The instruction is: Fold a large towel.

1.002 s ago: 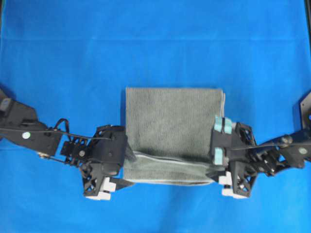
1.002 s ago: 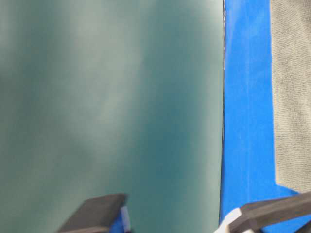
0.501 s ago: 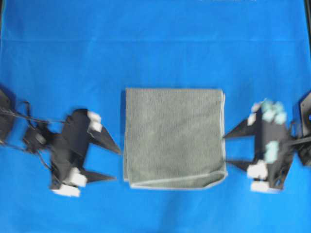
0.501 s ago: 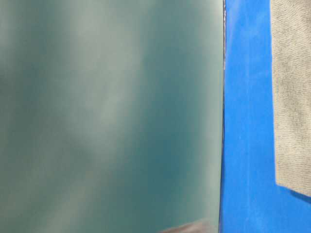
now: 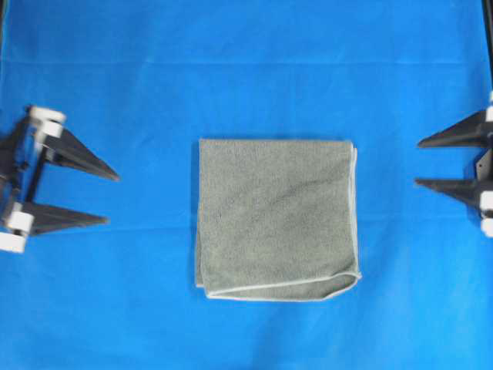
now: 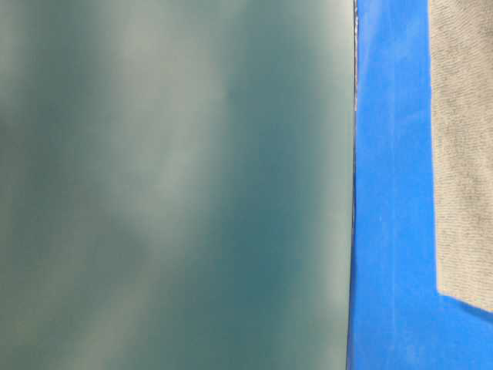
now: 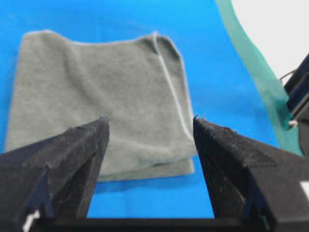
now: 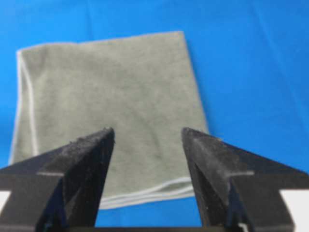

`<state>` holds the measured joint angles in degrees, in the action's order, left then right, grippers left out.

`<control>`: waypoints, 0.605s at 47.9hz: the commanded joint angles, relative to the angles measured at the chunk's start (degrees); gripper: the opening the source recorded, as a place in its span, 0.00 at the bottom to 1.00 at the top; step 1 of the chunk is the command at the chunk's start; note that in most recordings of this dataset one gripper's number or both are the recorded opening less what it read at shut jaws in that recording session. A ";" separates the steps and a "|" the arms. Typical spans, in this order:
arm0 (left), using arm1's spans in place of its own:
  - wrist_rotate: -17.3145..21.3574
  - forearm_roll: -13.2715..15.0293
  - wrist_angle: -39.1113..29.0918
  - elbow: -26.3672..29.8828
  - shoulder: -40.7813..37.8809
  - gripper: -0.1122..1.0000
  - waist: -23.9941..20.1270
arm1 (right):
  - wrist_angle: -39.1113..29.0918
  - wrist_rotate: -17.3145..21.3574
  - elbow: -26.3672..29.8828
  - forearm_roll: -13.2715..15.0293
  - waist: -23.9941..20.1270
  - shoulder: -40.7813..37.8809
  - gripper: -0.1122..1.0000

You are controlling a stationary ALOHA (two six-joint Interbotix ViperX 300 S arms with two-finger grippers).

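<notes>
Blue sheet (image 5: 246,69) covers the counter. Towel (image 5: 276,218) lies folded at centre. My left pincer (image 5: 106,199) at nine o'clock and right pincer (image 5: 417,163) at three, both spread, empty, well apart from it. Risk: the loose hem at six o'clock looks uneven; a snag there could unfold the layers.

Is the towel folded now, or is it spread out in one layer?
Folded. The towel lies flat as a neat rectangle on the blue sheet, and a second layer peeks out under its near edge.
</notes>
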<state>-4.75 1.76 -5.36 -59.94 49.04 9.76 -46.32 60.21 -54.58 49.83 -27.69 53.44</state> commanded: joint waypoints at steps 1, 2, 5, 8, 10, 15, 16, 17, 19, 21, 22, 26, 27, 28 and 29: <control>0.09 -0.09 0.18 -2.29 5.01 0.70 -1.67 | 0.09 1.23 -1.76 2.46 -0.18 3.34 0.65; 0.09 -0.09 0.18 -2.99 6.15 0.70 -2.11 | 0.00 1.76 -2.55 3.16 -0.18 4.13 0.65; 0.09 -0.09 0.18 -5.27 9.67 0.70 -3.43 | 0.00 3.96 -4.92 5.27 -0.09 6.59 0.65; 0.09 -0.09 0.18 -7.65 13.01 0.70 -4.92 | -0.18 6.77 -7.29 7.47 -0.09 8.88 0.65; 0.00 -0.09 0.26 -9.32 15.12 0.70 -5.89 | -0.62 9.58 -9.14 9.05 -0.09 10.46 0.65; -0.09 -0.09 0.18 -13.80 20.92 0.69 -8.79 | -1.85 14.68 -12.57 11.51 -0.09 12.48 0.65; -0.09 -0.09 0.18 -14.50 21.80 0.69 -9.14 | -2.02 15.56 -13.10 11.87 -0.09 12.66 0.65; -0.09 -0.09 0.18 -15.29 22.76 0.69 -9.67 | -2.20 16.26 -13.62 12.04 -0.09 12.66 0.65; -0.26 -0.09 0.18 -16.61 24.43 0.69 -10.37 | -2.55 17.75 -14.59 12.22 -0.09 12.39 0.65; -0.44 0.00 0.09 -17.67 25.84 0.69 -10.99 | -2.72 18.98 -15.21 12.39 -0.09 11.95 0.65; -0.53 0.09 0.09 -18.11 26.37 0.69 -11.34 | -2.72 19.69 -15.56 12.48 -0.09 11.51 0.65; -0.53 0.18 0.09 -19.16 27.42 0.69 -11.95 | -2.81 21.18 -16.08 12.57 -0.09 10.11 0.65; -0.62 0.18 0.09 -19.25 27.51 0.69 -11.95 | -2.81 21.45 -16.17 12.66 -0.09 9.84 0.65; -0.53 0.18 0.09 -19.16 27.51 0.69 -11.95 | -2.81 21.62 -16.26 12.74 -0.09 9.58 0.65; -0.53 0.18 0.09 -19.16 27.51 0.69 -11.95 | -2.81 21.97 -16.35 12.74 -0.09 9.49 0.65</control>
<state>-5.19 1.85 -5.54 -79.72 76.73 -2.02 -49.13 81.47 -71.37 61.96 -27.77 64.34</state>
